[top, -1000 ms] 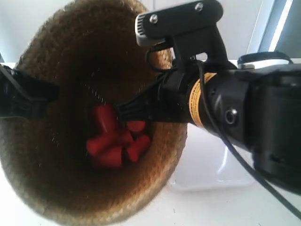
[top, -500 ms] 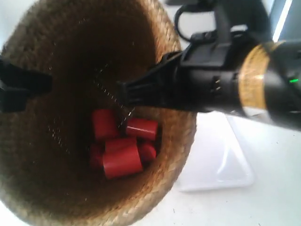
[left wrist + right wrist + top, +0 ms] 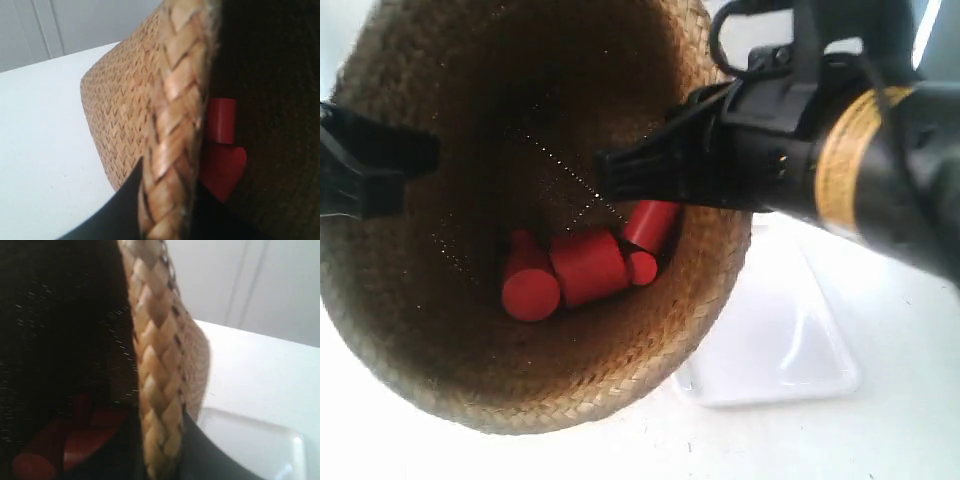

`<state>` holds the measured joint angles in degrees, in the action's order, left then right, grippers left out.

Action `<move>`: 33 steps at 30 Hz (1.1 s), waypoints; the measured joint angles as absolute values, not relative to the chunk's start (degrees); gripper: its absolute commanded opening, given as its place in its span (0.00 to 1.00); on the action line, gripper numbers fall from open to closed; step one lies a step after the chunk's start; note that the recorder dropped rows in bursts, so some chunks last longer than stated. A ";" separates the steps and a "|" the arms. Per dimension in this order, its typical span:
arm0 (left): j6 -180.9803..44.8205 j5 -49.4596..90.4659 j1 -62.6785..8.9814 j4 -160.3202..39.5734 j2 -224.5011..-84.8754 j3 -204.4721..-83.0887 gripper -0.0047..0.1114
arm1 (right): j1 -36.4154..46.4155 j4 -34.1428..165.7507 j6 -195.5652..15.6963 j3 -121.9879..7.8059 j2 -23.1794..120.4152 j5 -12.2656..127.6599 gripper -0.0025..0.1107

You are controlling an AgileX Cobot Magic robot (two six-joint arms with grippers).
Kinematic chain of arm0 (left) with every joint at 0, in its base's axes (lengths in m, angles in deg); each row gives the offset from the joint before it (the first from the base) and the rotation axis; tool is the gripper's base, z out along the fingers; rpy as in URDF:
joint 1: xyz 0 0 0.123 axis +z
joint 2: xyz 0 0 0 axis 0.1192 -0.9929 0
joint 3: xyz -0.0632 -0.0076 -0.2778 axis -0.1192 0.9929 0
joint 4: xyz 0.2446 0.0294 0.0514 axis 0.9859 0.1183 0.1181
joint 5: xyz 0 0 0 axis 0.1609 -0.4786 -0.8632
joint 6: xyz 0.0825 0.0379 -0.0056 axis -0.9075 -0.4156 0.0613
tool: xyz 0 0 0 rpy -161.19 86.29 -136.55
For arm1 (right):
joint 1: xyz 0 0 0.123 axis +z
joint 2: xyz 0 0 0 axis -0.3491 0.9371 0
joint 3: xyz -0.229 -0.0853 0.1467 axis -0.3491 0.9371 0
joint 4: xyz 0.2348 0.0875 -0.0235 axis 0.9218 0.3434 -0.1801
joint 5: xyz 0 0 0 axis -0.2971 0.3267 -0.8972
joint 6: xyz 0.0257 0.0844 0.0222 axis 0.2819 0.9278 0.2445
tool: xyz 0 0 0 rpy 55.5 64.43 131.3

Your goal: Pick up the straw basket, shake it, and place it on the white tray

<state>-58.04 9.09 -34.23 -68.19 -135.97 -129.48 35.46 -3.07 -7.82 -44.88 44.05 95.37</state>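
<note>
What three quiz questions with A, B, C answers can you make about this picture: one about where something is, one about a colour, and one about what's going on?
1. Where are the little cylinders?
A. inside the straw basket
B. on a shelf
C. in a cup

2. What colour are they?
A. blue
B. red
C. yellow

3. What is happening to the basket?
A. it lies upside down
B. nothing touches it
C. both grippers pinch its rim

Answers:
1 A, they lie together on its dark bottom.
2 B, every one that shows is red.
3 C, the left gripper and the right gripper each have a dark finger on either side of the braided rim.
</note>
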 measured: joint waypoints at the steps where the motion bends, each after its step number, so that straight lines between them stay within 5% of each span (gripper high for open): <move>1: -57.10 8.83 -34.23 -68.05 -136.77 -129.37 0.04 | 35.15 -3.14 -7.47 -44.76 45.63 97.02 0.02; 6: -54.95 -0.53 -34.23 -67.80 -134.13 -131.27 0.04 | 38.60 6.11 -12.27 -44.89 43.29 97.59 0.02; 12: -55.50 9.08 -34.23 -64.56 -135.12 -129.47 0.04 | 36.60 -11.33 -0.28 -42.23 46.46 97.70 0.02; 17: -54.07 -0.75 -34.96 -63.85 -135.87 -131.92 0.04 | 39.01 1.03 -7.06 -44.01 44.77 96.43 0.02; 22: -53.73 11.34 -34.41 -61.92 -135.42 -128.93 0.04 | 37.28 -13.47 -0.69 -43.65 44.15 95.81 0.02; 28: -50.67 3.44 -36.03 -61.51 -135.51 -130.62 0.04 | 38.80 2.18 -12.58 -44.97 42.63 93.83 0.02; 33: -49.00 10.93 -34.73 -57.53 -135.56 -128.11 0.04 | 36.46 -8.44 -6.17 -42.77 44.09 96.28 0.02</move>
<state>-49.00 10.93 -34.73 -57.53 -135.56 -128.11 36.46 -8.44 -6.17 -42.77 44.09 96.28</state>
